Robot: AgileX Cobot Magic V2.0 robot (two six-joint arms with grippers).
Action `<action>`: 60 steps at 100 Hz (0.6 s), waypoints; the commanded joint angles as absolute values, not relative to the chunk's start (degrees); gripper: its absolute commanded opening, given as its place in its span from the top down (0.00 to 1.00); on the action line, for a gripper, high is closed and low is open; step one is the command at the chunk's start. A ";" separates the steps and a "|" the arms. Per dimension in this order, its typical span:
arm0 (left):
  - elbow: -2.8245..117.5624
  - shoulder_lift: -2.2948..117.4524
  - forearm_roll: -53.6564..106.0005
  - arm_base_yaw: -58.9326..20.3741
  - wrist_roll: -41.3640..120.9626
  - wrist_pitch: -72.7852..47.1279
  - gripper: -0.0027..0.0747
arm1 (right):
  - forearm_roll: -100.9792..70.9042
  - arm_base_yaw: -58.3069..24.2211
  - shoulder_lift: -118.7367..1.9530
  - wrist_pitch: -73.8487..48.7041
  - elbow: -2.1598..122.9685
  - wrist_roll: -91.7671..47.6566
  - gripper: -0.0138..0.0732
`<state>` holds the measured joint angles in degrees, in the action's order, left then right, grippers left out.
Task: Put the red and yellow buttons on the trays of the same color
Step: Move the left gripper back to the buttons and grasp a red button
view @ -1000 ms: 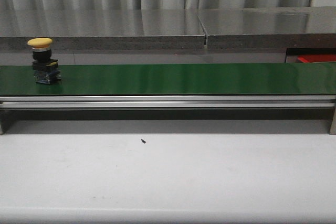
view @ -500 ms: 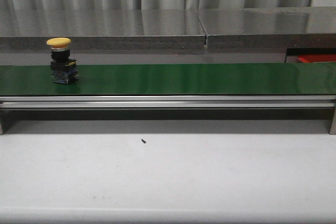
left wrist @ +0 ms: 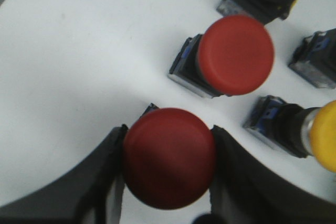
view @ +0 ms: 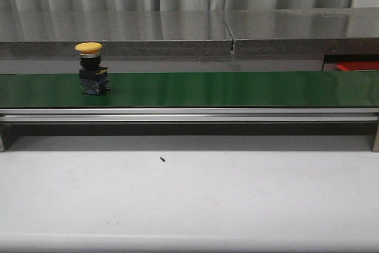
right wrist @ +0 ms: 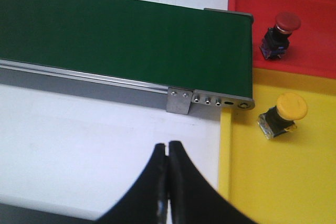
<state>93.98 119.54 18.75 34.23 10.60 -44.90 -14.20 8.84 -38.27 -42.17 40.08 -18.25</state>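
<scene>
Yellow button point(view: 90, 68) has ridden rightward along belt point(view: 237, 89), still far from the trays' end. Left end effector point(left wrist: 168, 174) clamps a red button point(left wrist: 169, 157); right end effector point(right wrist: 167, 171) clenched, empty.

No readable text, label or number shows anywhere.

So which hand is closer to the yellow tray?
Right. The right hand, closed, hovers over the white table just beside the yellow tray. The left hand is around a red button among other buttons, with no tray in its view.
</scene>
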 commanded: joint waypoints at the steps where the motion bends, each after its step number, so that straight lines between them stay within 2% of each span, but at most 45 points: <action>1: 96.94 113.78 21.73 34.26 10.62 -44.26 0.99 | -15.14 8.86 -38.21 -38.97 41.41 -18.44 0.92; 29: 97.21 106.66 26.48 33.01 10.62 -49.64 0.99 | -15.14 8.86 -38.21 -38.97 41.41 -18.44 0.92; 60: 97.21 100.63 25.10 24.24 10.93 -54.02 0.99 | -15.14 8.86 -38.21 -38.97 41.41 -18.44 0.92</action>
